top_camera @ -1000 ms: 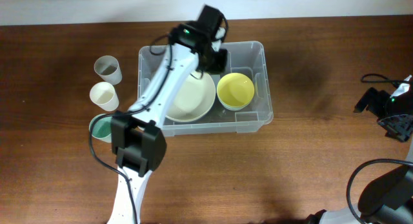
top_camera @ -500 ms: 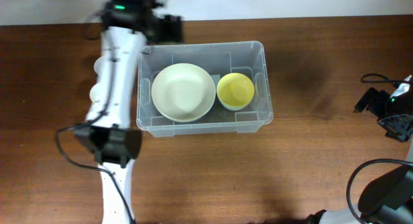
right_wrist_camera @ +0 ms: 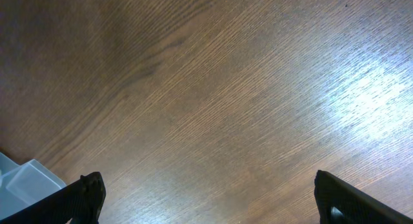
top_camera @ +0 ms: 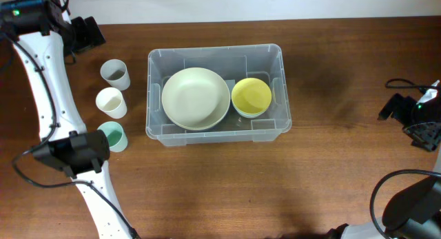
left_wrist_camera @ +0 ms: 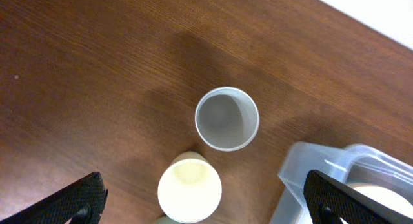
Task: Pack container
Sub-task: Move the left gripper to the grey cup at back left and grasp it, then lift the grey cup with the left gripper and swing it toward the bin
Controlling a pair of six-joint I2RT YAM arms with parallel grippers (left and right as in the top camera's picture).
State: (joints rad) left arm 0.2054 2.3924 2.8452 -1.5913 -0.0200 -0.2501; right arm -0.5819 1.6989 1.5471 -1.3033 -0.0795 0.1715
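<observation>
Brown wood-grain tabletop (top_camera: 344,184) fills the scene, with a strip of white wall (top_camera: 275,5) along its far edge. Near the middle stands a large clear plastic rectangular bin (top_camera: 279,77) with rounded corners, upright and open at the top. Two things lie in it side by side: a wide, shallow cream round bowl (top_camera: 196,98) takes up the left part, and a smaller yellow bowl (top_camera: 251,96) sits in the right part, just beside the cream one. Both bowls look empty. Outside the bin, just to its left, three cups stand upright in a column: a grey cup (top_camera: 116,74) farthest back, a cream cup (top_camera: 111,102) in the middle and a green cup (top_camera: 112,136) nearest the front. The left hand (top_camera: 87,34) hovers over the far left corner of the tabletop, beyond the grey cup and apart from the bin; its wrist view shows its fingers (left_wrist_camera: 77,198) spread wide with nothing between them. The right hand (right_wrist_camera: 210,201) is at the right edge, well apart from the bin, fingers likewise spread over bare wood.
</observation>
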